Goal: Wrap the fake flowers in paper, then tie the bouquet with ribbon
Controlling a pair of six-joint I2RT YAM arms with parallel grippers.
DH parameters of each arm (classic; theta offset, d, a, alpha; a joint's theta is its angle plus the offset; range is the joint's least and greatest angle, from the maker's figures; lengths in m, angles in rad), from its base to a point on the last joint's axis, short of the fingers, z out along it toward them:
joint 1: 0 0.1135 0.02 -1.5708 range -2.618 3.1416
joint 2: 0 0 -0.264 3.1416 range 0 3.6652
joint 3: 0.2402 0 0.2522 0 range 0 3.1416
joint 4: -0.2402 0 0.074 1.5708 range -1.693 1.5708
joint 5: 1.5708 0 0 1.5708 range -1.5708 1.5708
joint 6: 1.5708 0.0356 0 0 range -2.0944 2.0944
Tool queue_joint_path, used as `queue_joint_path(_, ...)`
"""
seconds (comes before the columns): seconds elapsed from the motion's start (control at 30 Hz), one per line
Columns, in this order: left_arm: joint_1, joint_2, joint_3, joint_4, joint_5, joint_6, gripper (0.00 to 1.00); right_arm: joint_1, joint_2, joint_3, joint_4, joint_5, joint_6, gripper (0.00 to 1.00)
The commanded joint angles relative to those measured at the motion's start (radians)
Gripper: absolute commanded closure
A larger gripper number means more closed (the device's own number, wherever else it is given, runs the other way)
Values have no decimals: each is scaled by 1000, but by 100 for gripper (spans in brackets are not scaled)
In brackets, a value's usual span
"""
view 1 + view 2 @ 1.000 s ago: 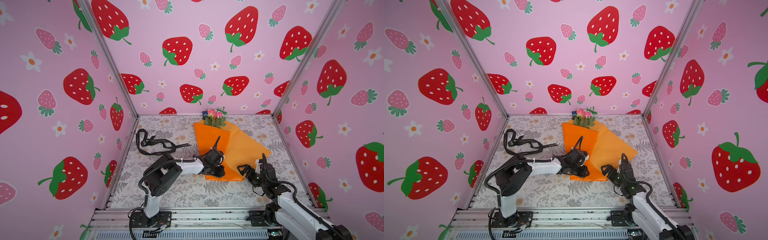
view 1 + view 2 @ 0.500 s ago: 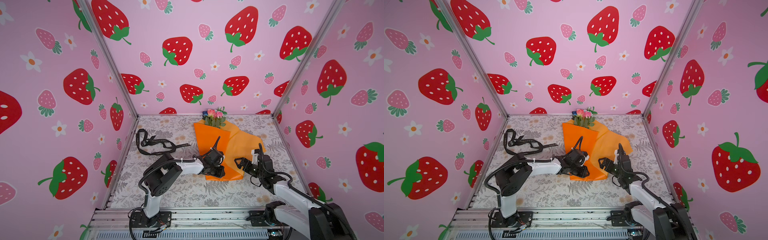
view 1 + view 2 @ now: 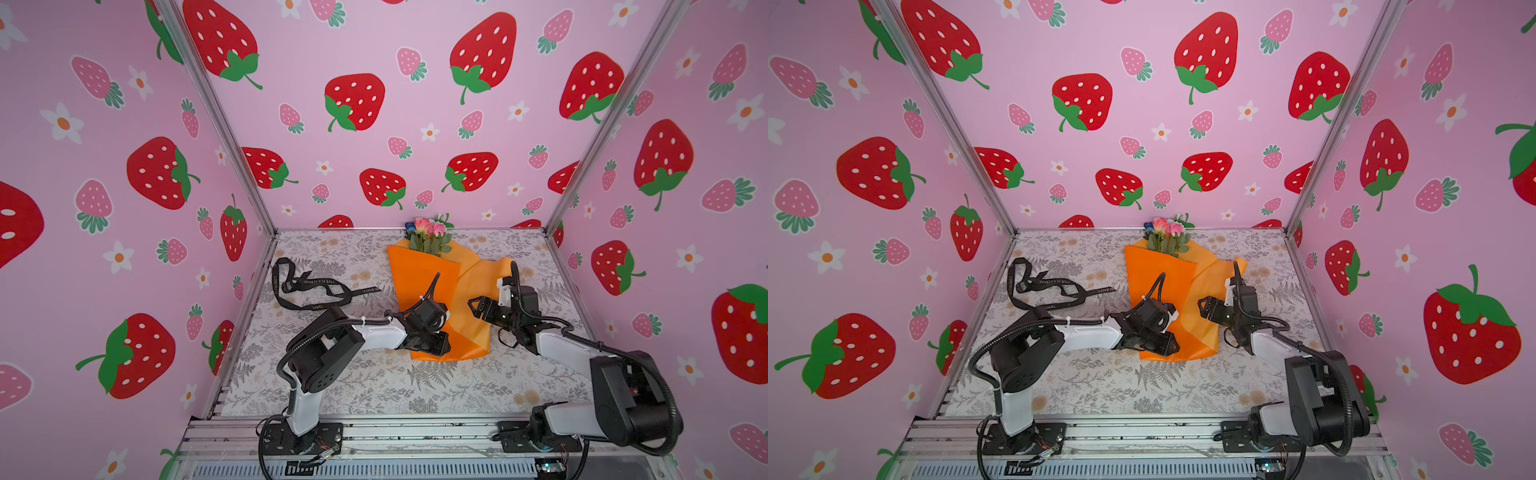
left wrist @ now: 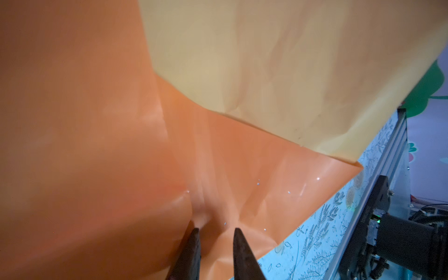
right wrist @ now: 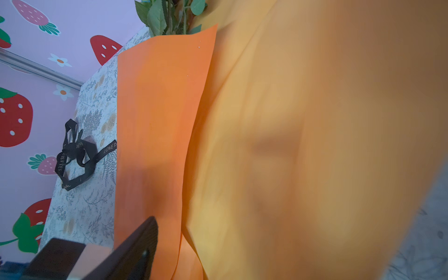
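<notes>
Bouquet lies mid-mat in orange paper, blooms at 12 o'clock by the back wall, narrow end at 6.

Grey fern-print mat, pink strawberry walls on 3 sides, alu rail at 6. Black ribbon loose at 9-10, apart from the paper. L gripper part open at the wrap's narrow end, stems hidden inside. R gripper at 3 o'clock of the wrap, jaws apart. R wrist view is mostly blurred paper with 1 finger showing, so can't tell if the paper is caught.
</notes>
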Motion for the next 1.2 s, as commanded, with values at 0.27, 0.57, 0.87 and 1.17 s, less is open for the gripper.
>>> queue_joint_path(0.27,-4,-32,-28,-36,2,9,74,-98,-54,47,-72,-112,-115,24)
queue_joint_path(0.57,-4,-36,-27,-34,4,10,74,-127,-50,57,32,-400,-151,23)
queue_joint_path(0.87,-4,-39,-33,-29,2,9,74,-123,-21,57,97,-523,-106,43)
queue_joint_path(1.17,-4,-40,-37,-23,1,7,74,-118,9,47,-6,-504,-120,48)
